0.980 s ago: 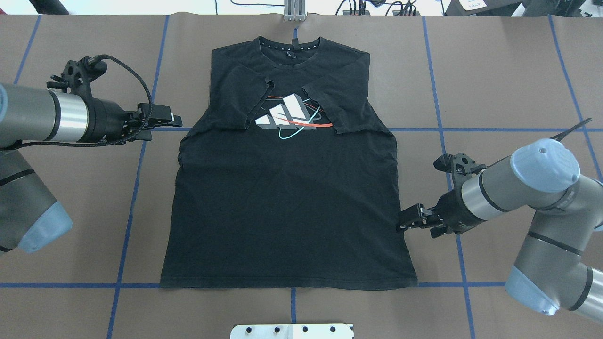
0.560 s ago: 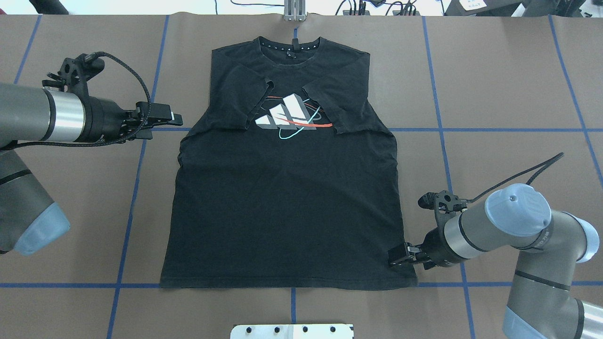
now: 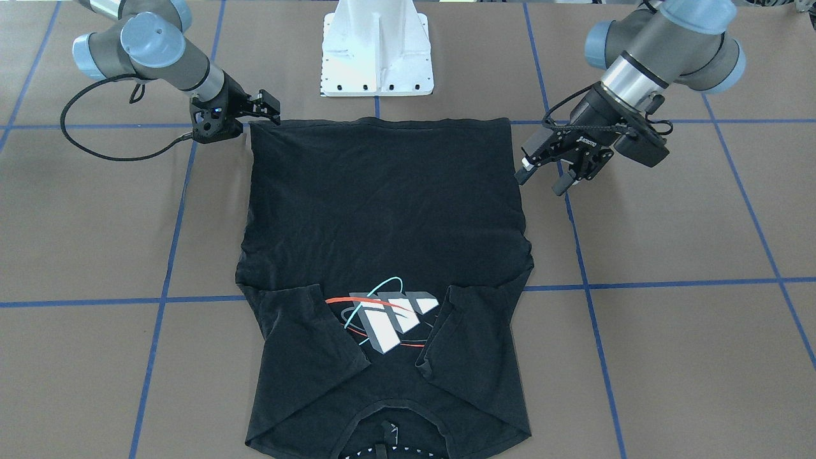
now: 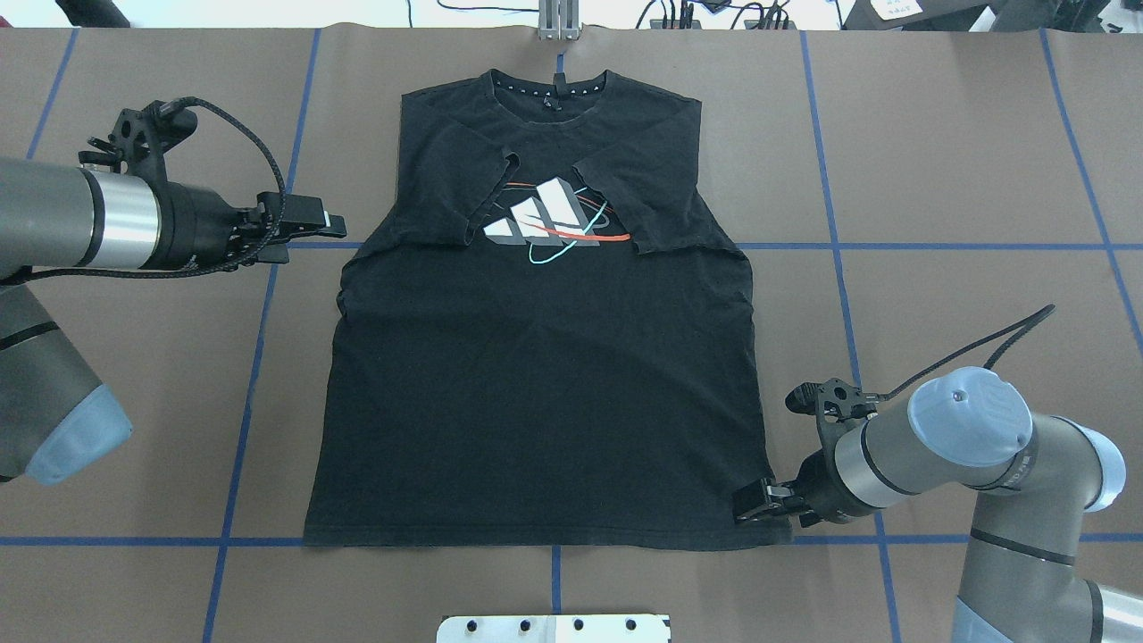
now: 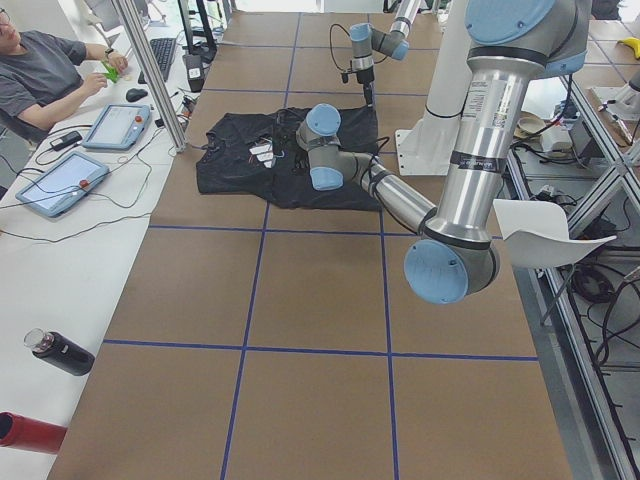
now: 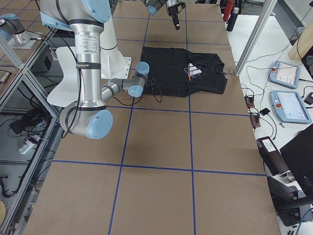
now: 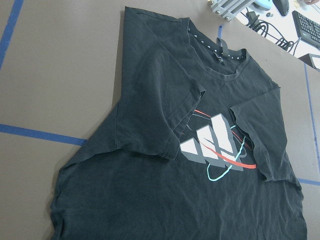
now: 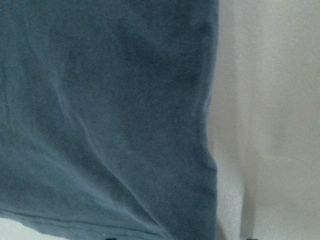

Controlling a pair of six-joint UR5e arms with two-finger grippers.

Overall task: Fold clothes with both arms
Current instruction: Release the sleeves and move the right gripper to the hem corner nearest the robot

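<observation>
I saw left hand (image 3: 544, 183) parted at 10 o'clock of T-shirt (image 4: 536, 375); right hand (image 4: 748, 505) at its 5 o'clock corner, closure unclear.

Bare tabletop (image 4: 964, 152) lies open on both sides of the T-shirt (image 4: 545, 393), in wide stretches to the left and the right. The left tool (image 4: 316, 243) is just left of the shirt's armpit edge, with a narrow clear strip between them. The right tool (image 4: 743, 505) occupies the near right hem corner, its tip over the cloth edge. The white pedestal base (image 4: 554, 628) stands near the hem on the near side. A metal bracket (image 4: 558, 22) stands just beyond the collar on the far side.
</observation>
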